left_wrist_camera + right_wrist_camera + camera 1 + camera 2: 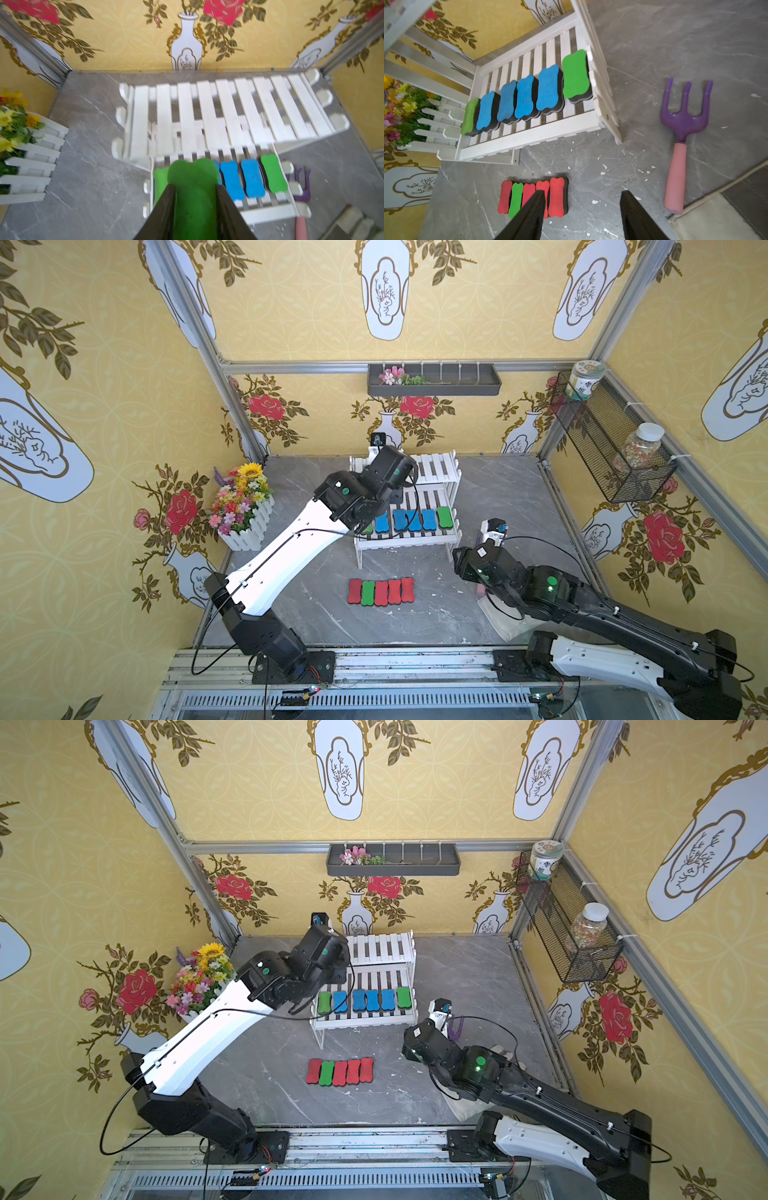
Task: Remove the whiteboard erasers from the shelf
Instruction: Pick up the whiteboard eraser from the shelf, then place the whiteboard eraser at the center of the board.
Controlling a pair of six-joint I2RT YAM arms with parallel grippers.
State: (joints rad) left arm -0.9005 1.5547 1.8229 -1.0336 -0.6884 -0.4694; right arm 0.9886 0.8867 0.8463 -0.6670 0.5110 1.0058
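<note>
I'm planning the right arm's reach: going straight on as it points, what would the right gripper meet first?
Most likely the bare tabletop, beside the row of red and green erasers lying on it. The open right gripper tilts down between that row and the purple rake; depth is unclear.

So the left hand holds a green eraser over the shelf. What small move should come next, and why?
Probably draw the left hand back from the shelf and toward the row on the table. It is shut on the green eraser, which seems already raised off the lower tier, and five removed erasers lie together in that row.
</note>
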